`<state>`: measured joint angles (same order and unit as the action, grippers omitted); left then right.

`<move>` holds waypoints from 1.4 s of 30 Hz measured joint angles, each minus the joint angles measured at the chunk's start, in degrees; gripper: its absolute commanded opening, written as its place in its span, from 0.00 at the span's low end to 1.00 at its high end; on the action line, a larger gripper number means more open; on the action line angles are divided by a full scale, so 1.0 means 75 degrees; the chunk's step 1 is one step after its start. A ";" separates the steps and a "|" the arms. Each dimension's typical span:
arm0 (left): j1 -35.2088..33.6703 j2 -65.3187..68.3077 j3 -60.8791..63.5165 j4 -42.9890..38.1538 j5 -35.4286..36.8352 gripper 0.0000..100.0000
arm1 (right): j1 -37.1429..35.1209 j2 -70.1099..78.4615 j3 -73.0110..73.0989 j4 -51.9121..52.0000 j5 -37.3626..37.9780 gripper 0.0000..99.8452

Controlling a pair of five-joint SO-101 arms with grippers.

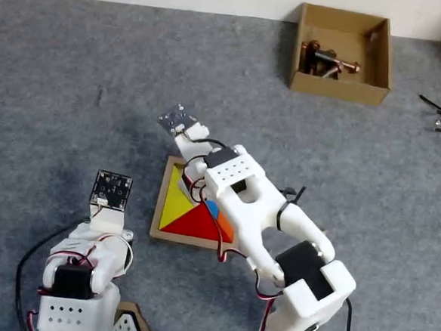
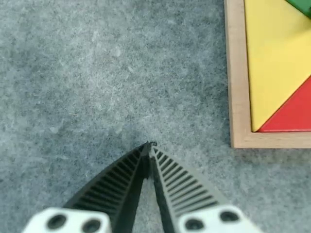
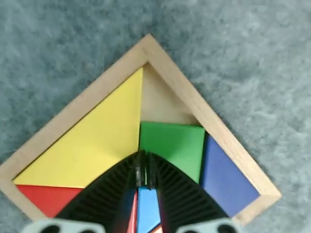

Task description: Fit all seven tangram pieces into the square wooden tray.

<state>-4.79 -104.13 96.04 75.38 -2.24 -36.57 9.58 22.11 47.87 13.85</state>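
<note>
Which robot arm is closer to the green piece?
Right. The right gripper hangs over the tray, right beside the green piece. The left gripper is over the carpet, outside the tray's edge.

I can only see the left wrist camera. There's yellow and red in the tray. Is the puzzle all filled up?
Observer: Not yet. One corner of the tray has a bare triangular gap, between the yellow triangle, the green square and the rim.
Operator: Where's the other arm?
Observer: The right end effector is over the tray, shut, with its tips at the green square's edge.
Operator: Any colours I can't see?
Observer: Yes, a dark blue piece lies beside the green square, against the rim.
</note>
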 measured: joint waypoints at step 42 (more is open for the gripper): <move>0.0000 0.0000 0.0000 0.0000 0.0000 0.01 | 0.1735 -0.2684 0.0012 0.2954 0.0012 0.01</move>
<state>-4.79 -104.13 96.04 75.38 -2.24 -23.56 -10.55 22.20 70.02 13.93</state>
